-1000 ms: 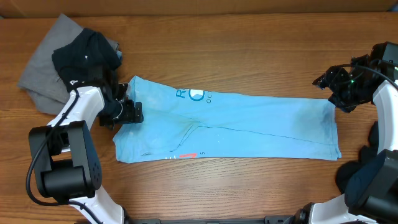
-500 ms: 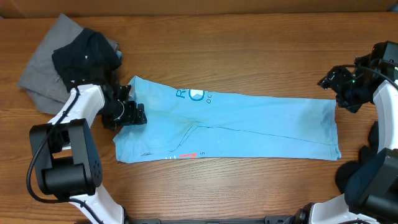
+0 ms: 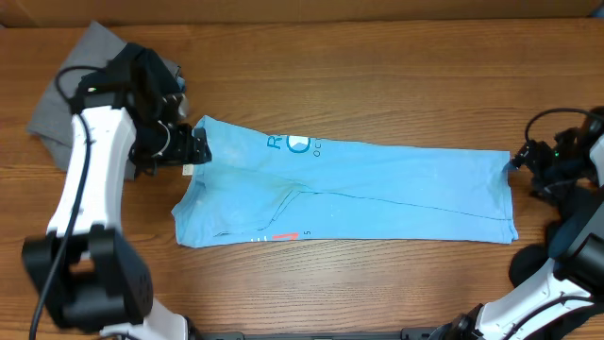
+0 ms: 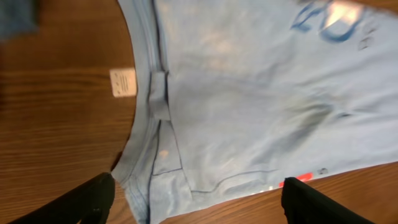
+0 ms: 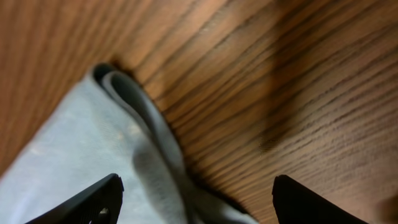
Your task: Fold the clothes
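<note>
The blue shirt (image 3: pixel 377 194) lies across the middle of the table (image 3: pixel 377 85), collar toward the left edge. The left claw (image 3: pixel 193 149) and right claw (image 3: pixel 519 161) gape empty at its ends. Pinching only the top layer would likely pull the fold apart.

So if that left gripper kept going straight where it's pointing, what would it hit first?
Probably the light blue T-shirt, near its collar: the left gripper looks down on it with open fingers and nothing in between. How far off it is remains unclear.

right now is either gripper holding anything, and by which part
Nothing is held. The left gripper is open above the collar of the light blue shirt; the right gripper is open by its hem.
</note>
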